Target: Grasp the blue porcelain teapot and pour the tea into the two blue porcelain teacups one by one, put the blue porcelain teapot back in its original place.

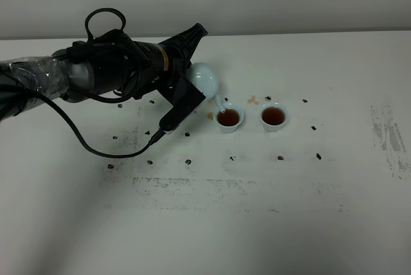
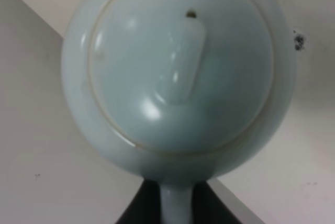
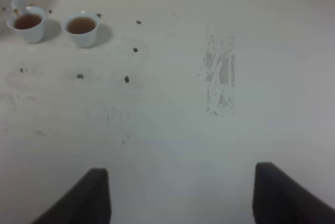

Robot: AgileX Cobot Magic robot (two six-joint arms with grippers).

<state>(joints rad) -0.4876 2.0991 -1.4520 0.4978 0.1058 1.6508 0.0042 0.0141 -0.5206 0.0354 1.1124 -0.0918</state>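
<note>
Teapot tipped over the left cup

The left pincer [image 2: 175, 205] is clenched on the blue porcelain teapot [image 1: 207, 81], spout down at the left teacup [image 1: 229, 118]; the right teacup [image 1: 273, 116] stands just beside it, both holding tea on the worktop [image 1: 257, 211]. The right pincer [image 3: 180, 195] hangs released, well apart

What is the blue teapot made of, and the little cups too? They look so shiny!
The teapot looks like glazed ceramic, probably porcelain: pale blue, smooth, with bright glints on its lid. The two cups look like the same glazed ware, pale and glossy, each holding brown tea. The table looks like a matte white board, scuffed and speckled; which material, I cannot tell.
</note>
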